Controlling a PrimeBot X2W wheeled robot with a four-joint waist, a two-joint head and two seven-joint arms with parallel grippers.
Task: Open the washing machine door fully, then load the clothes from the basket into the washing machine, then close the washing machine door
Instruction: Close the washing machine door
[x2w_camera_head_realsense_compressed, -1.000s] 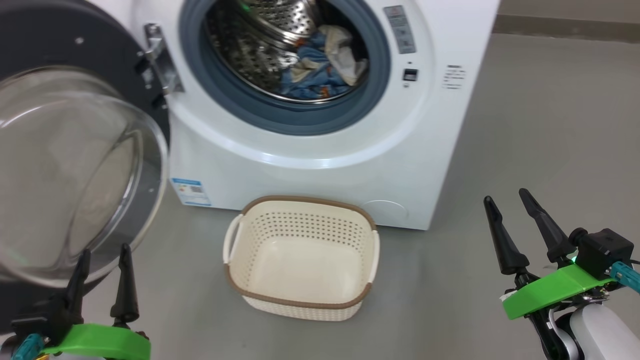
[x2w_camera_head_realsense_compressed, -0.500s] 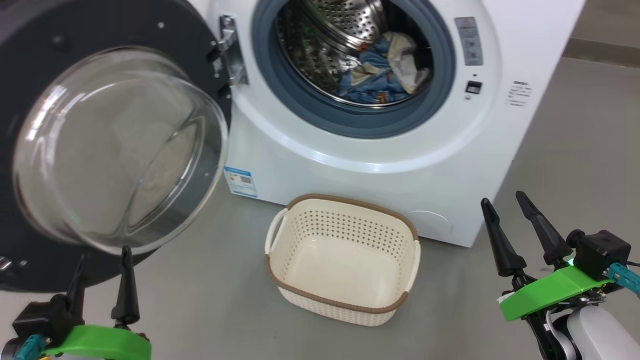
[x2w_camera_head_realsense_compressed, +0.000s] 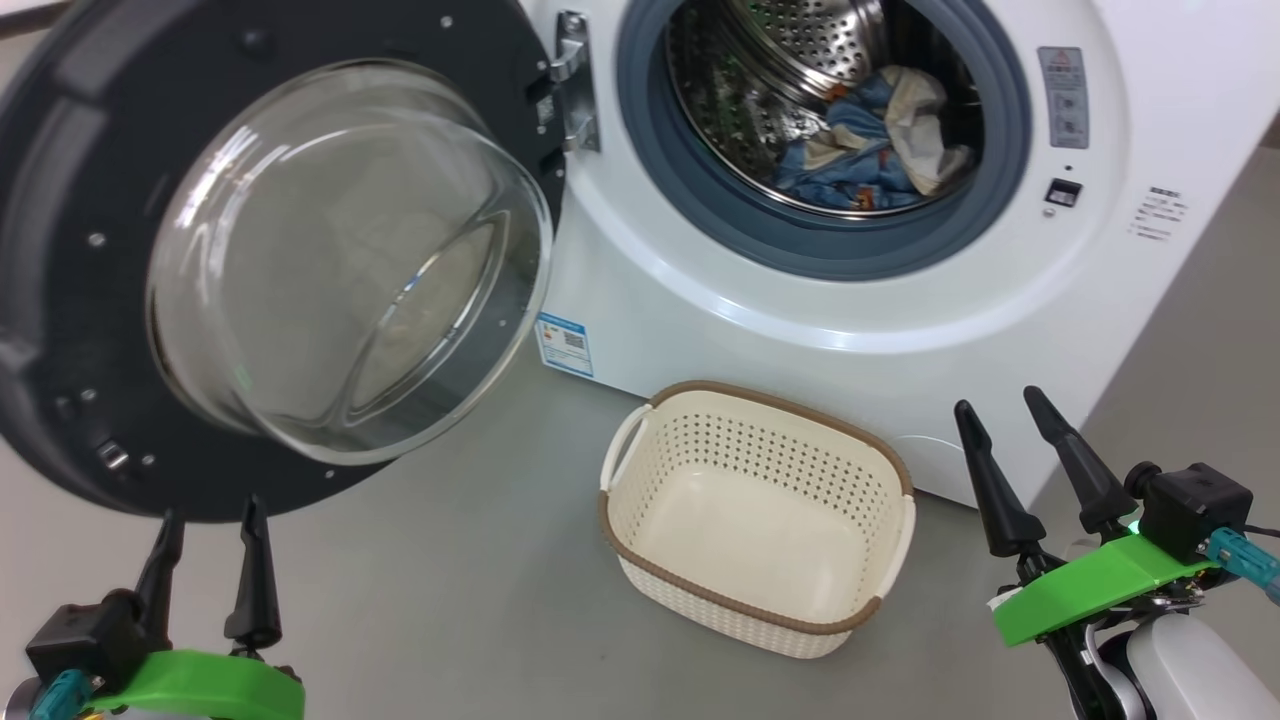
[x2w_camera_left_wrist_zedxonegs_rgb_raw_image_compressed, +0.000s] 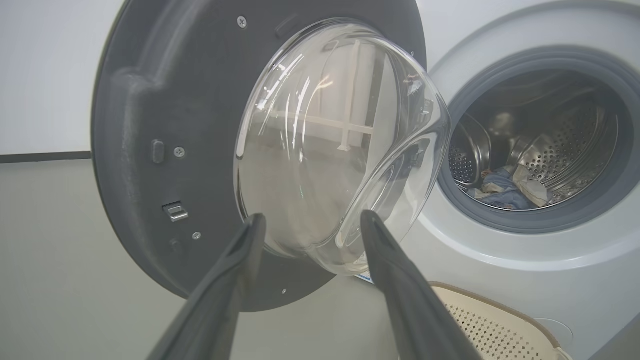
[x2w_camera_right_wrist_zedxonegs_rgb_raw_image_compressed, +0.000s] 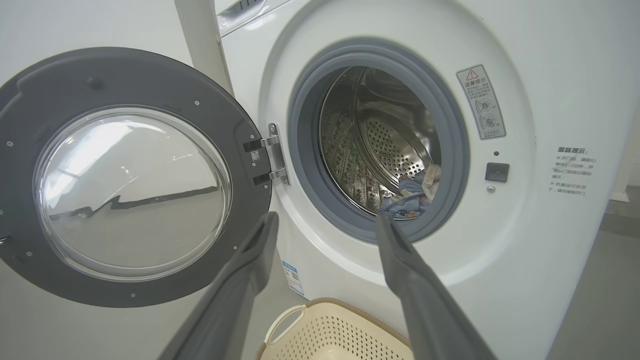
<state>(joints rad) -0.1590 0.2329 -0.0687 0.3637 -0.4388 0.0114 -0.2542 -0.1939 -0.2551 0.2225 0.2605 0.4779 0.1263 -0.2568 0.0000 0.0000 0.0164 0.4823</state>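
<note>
Door (x2w_camera_head_realsense_compressed: 90, 300): it stands wide to the left on its hinge (x2w_camera_head_realsense_compressed: 573, 80), with the inner face toward the robot, so the mouth of the washer (x2w_camera_head_realsense_compressed: 700, 330) is free. It is round, of matt dark grey plastic with small screws.
Window (x2w_camera_head_realsense_compressed: 350, 260): a clear glass bowl that bulges out of the door's centre, smooth and glossy, with pale reflections.
Washer front: white and smooth. A grey rubber gasket (x2w_camera_head_realsense_compressed: 690, 190) rings the opening, and behind it is the shiny, perforated steel drum (x2w_camera_head_realsense_compressed: 800, 60).
Clothes (x2w_camera_head_realsense_compressed: 865, 150): they lie at the bottom of the drum in a soft, crumpled heap, light blue with orange print and cream parts.
Basket (x2w_camera_head_realsense_compressed: 740, 625): it is on the floor (x2w_camera_head_realsense_compressed: 450, 580) just before the washer, under the opening, probably to keep the way to the drum short. It is cream plastic with holes, a brown rim and white handles, and nothing is in it.
Left gripper (x2w_camera_head_realsense_compressed: 210, 515): it is low, under the door's lower edge and apart from it. The fingers are fully spread and it holds nothing.
Right gripper (x2w_camera_head_realsense_compressed: 997, 402): it is low, to the right of the basket, spread wide, and holds nothing.
Stage: the loading looks finished, and I judge that only closing the door remains. The left gripper is the nearer one to push it.
</note>
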